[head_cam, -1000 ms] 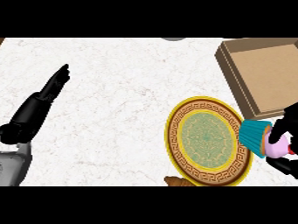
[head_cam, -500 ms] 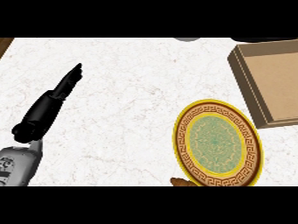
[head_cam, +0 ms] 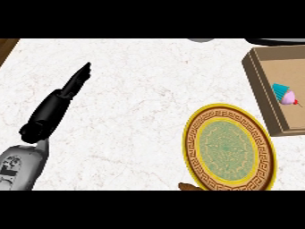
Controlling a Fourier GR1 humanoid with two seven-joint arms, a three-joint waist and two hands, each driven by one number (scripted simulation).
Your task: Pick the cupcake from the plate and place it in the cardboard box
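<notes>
White marble counter (head_cam: 148, 89) filled the head view, with a strip of dark wood along its edge at 10 o'clock. At 8 o'clock the left hand (head_cam: 59, 105) lay released over the stone, fingers straight and together, pointing toward 1 o'clock, holding nothing. The plate (head_cam: 229, 147), gold-rimmed with a green centre, sat bare at 5 o'clock. Just beyond it, at 2 to 3 o'clock, stood the cardboard box (head_cam: 264, 96), and the cupcake (head_cam: 285, 95) lay inside it near the left wall, tipped over, teal wrapper toward 11 o'clock, pink top toward 5 o'clock
</notes>
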